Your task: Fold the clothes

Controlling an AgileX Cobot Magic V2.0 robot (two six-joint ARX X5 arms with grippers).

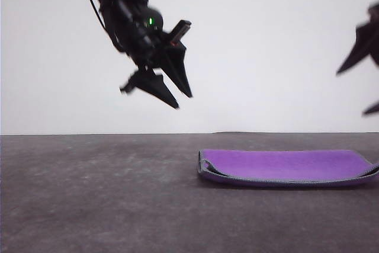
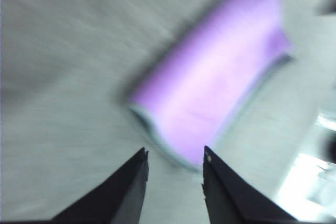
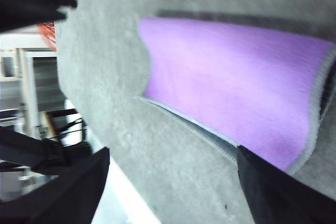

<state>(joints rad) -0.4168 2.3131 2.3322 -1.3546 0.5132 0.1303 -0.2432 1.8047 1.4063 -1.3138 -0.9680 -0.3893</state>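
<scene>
The clothes (image 1: 284, 167) are one small cloth lying folded on the table at the right, purple face up, with grey stitched edging along the front and left sides. My left gripper (image 1: 184, 102) hangs high above the table, up and to the left of the cloth, open and empty. In the left wrist view its fingers (image 2: 175, 153) point toward the near end of the blurred purple cloth (image 2: 210, 93). My right gripper (image 1: 352, 93) is raised at the right edge, open. Its fingers (image 3: 170, 153) stand wide apart above the cloth (image 3: 231, 87), holding nothing.
The dark grey table (image 1: 100, 194) stretches left and in front of the cloth. A plain white wall (image 1: 266, 45) stands behind it. In the right wrist view the table edge (image 3: 113, 177) runs close to the cloth, with room clutter beyond.
</scene>
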